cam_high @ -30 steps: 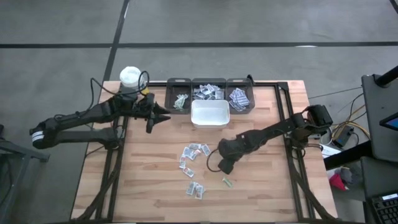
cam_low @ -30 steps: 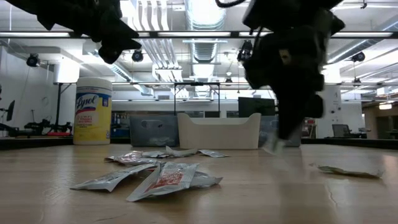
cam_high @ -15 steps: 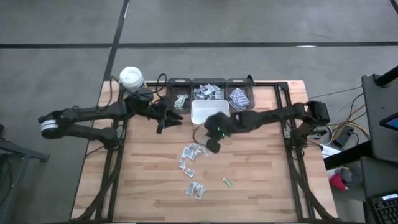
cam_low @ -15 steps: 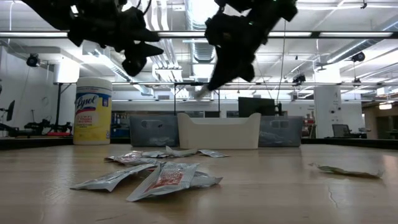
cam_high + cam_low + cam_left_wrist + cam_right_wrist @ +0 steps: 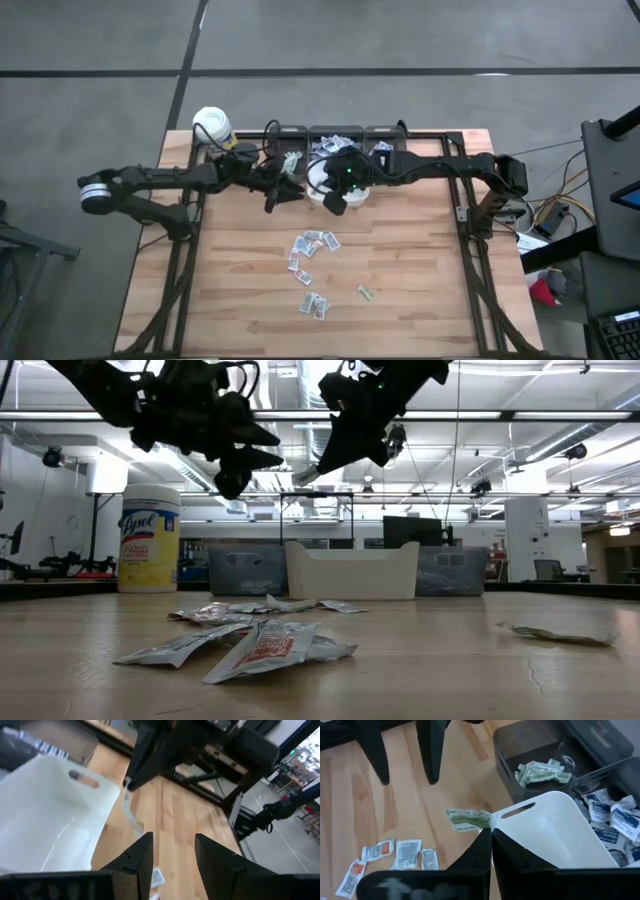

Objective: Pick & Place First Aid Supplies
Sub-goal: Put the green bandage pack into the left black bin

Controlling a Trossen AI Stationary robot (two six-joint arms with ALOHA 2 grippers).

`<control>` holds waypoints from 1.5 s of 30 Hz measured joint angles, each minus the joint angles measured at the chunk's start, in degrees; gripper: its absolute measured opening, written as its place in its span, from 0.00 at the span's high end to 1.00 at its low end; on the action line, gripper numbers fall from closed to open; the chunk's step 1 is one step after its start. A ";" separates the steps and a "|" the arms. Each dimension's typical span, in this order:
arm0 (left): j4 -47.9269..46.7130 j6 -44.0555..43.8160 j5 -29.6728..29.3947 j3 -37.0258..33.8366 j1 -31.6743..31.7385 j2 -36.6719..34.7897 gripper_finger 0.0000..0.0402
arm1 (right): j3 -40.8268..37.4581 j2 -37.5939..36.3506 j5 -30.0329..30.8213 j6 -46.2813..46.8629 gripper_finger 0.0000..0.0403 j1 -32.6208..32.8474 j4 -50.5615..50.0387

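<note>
1. I see loose packets [image 5: 262,645] on the near counter [image 5: 420,270], print unreadable.
2. My right tool [image 5: 491,834], raised, pinches a green-printed packet [image 5: 466,819] beside the white bin [image 5: 338,190].
3. My left tool [image 5: 170,851], spread, hovers just beside it.
4. Far left: tub [image 5: 149,538] reading "Lysol".

White bin [image 5: 352,570] behind scattered packets [image 5: 262,645], yellow wipes canister [image 5: 149,538], two arms overhead

Matt wood-plank table [image 5: 420,270], smooth white plastic bin [image 5: 555,835], crinkled paper packets [image 5: 250,645].
</note>
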 joint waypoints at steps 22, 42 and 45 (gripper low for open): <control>5.27 -1.02 -2.34 6.95 0.04 12.34 0.66 | 0.39 0.07 -0.22 -0.37 0.98 -0.32 -2.54; 1.77 0.31 -4.80 8.83 0.00 14.38 0.66 | 0.40 0.07 -2.02 -0.61 0.98 -0.30 -3.25; 1.77 0.24 -4.87 8.83 0.00 14.38 0.66 | 0.39 0.07 -2.14 -0.59 0.98 -0.30 -3.09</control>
